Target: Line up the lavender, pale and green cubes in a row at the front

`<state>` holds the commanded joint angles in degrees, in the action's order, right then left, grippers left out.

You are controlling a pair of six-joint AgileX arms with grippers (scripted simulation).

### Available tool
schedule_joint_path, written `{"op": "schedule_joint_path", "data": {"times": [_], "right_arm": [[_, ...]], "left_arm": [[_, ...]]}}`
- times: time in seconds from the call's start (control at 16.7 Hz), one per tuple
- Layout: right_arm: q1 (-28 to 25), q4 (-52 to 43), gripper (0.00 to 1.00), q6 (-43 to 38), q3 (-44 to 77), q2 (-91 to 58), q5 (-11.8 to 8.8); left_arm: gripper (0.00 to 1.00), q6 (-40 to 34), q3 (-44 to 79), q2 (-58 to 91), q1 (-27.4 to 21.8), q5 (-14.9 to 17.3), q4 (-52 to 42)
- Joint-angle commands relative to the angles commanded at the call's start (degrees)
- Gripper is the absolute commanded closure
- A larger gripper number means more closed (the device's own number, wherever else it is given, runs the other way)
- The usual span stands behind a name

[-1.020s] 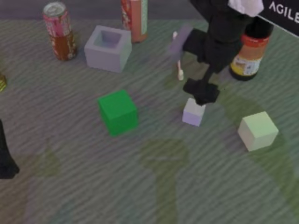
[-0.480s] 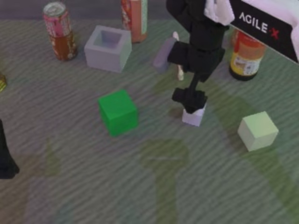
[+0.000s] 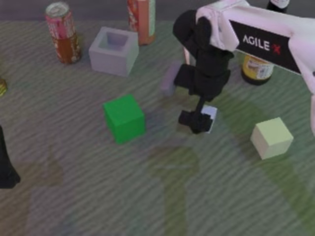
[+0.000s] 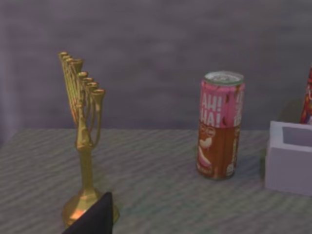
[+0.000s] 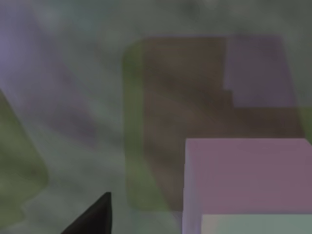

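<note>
Lower now than a sec ago: top view has the right gripper (image 3: pixel 197 119) dropped over the lavender cube (image 3: pixel 210 114), which pokes out just beside the fingers, prob between them; can't tell if the jaws are open or closed on it. So the grasp looks near, not confirmed. Green cube (image 3: pixel 124 118) sits well apart to the jaws' left, pale cube (image 3: pixel 271 137) well apart to their right; open cloth in front of the jaws for a row.

Left wrist view: left arm parked at table's left edge, by candelabra (image 4: pixel 83 141) and can (image 4: pixel 220 125).

Right wrist view: lavender cube (image 5: pixel 248 180) right under the cam, one dark fingertip (image 5: pixel 92 217) beside it.
</note>
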<state>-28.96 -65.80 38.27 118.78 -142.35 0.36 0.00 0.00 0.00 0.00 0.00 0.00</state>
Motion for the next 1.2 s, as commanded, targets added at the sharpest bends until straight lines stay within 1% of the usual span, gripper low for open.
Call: {"op": "schedule_joint_path", "data": {"times": [0.18, 0.42, 1.2], "right_arm": [[-0.1, 4.9, 0.0, -0.1, -4.2, -1.1, 0.0], [-0.1, 5.3, 0.0, 0.0, -4.6, -1.3, 0.0], [-0.1, 5.3, 0.98, 0.0, -4.6, -1.3, 0.0]], "left_arm": [[0.0, 0.0, 0.0, 0.0, 0.0, 0.0, 0.0], [0.0, 0.0, 0.0, 0.0, 0.0, 0.0, 0.0], [0.0, 0.0, 0.0, 0.0, 0.0, 0.0, 0.0]]}}
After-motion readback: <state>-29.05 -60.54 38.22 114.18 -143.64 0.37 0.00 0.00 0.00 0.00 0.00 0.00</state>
